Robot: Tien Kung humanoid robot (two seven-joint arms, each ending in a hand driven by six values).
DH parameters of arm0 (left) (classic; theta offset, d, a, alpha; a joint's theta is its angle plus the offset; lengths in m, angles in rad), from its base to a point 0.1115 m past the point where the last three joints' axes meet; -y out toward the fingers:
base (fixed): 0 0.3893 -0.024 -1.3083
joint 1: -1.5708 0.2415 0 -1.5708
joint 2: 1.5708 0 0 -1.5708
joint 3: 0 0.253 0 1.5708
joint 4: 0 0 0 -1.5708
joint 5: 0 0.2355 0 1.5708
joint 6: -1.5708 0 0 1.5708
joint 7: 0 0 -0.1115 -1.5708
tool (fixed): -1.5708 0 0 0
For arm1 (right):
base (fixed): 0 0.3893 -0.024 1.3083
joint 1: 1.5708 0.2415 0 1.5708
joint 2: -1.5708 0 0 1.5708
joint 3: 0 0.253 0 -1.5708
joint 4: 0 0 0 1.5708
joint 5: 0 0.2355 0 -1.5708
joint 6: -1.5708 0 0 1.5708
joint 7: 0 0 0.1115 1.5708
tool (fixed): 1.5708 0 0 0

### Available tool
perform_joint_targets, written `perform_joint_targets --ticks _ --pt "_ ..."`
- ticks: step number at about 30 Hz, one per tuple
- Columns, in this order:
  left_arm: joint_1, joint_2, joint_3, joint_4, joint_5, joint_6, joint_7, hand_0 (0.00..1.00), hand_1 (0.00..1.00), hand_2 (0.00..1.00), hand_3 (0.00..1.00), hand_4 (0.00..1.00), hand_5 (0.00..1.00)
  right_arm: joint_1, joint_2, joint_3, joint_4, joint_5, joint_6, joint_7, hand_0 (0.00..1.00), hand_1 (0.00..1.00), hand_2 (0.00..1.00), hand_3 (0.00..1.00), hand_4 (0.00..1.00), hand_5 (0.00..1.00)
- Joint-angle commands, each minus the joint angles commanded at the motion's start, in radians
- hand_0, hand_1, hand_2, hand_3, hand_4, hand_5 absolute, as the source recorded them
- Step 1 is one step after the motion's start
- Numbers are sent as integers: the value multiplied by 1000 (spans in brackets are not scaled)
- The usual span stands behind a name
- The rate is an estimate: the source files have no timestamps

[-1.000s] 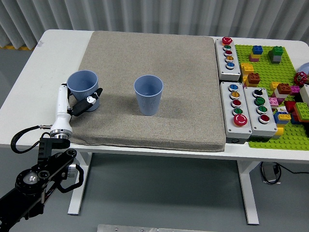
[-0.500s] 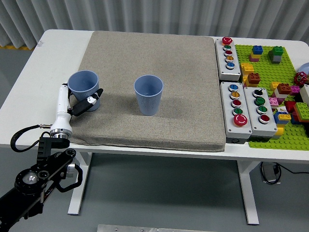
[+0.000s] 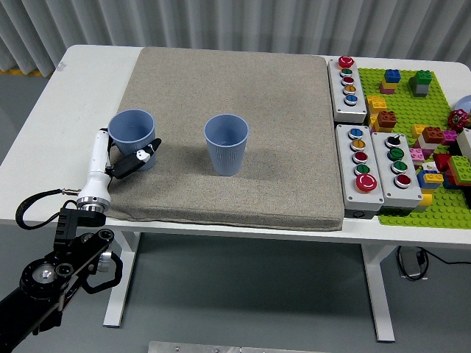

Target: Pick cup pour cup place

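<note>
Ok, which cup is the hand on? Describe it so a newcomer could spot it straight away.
Start at the grey mat covering most of the white table. Two blue cups stand on it; take the cup near the mat's left edge. Unlike the middle cup, which stands alone, this one has the left hand wrapped around its side.

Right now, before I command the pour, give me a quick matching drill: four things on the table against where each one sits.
Things:
1. held cup
2. free cup
3. button boxes
4. green brick plate

Places:
A. far right of the table, carrying toy bricks
B. middle of the grey mat, standing alone
C. left edge of the mat, in the left hand
D. between the mat and the brick plate

Pairs: 1-C, 2-B, 3-D, 4-A
</note>
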State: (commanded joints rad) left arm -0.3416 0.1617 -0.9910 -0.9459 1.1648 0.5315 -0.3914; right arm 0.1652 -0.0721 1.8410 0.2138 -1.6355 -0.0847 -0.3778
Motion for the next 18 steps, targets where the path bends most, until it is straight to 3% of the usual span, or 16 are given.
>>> perform_joint_targets --ticks 3,4,9,10,15,16,18 --pt "0 0 -1 1 10 -15 8 655 676 743 833 927 444 0 0 0 0 1 0 0 704 707 667 630 59 450" --pt "1 1 -2 1 15 -20 11 695 706 801 886 938 449 0 0 0 0 0 0 0 703 706 667 630 58 449" --pt "8 1 -11 -7 38 -35 16 695 706 801 886 938 449 -2 0 1 0 -2 1 0 703 706 667 630 58 449" --pt "8 1 -13 -8 41 -36 16 729 755 890 980 967 473 -2 0 1 0 -3 1 0 703 705 667 629 58 447" --pt "19 3 -25 -24 68 -49 20 729 755 890 980 967 473 -6 0 5 0 -10 3 -1 703 705 667 629 58 447" --pt "23 3 -28 -27 74 -51 21 761 788 959 998 979 477 -6 0 6 0 -12 3 -2 703 706 666 629 58 446" --pt "30 4 -32 -32 83 -55 24 761 788 959 998 979 477 -8 0 7 0 -14 4 -2 703 706 666 629 58 446"
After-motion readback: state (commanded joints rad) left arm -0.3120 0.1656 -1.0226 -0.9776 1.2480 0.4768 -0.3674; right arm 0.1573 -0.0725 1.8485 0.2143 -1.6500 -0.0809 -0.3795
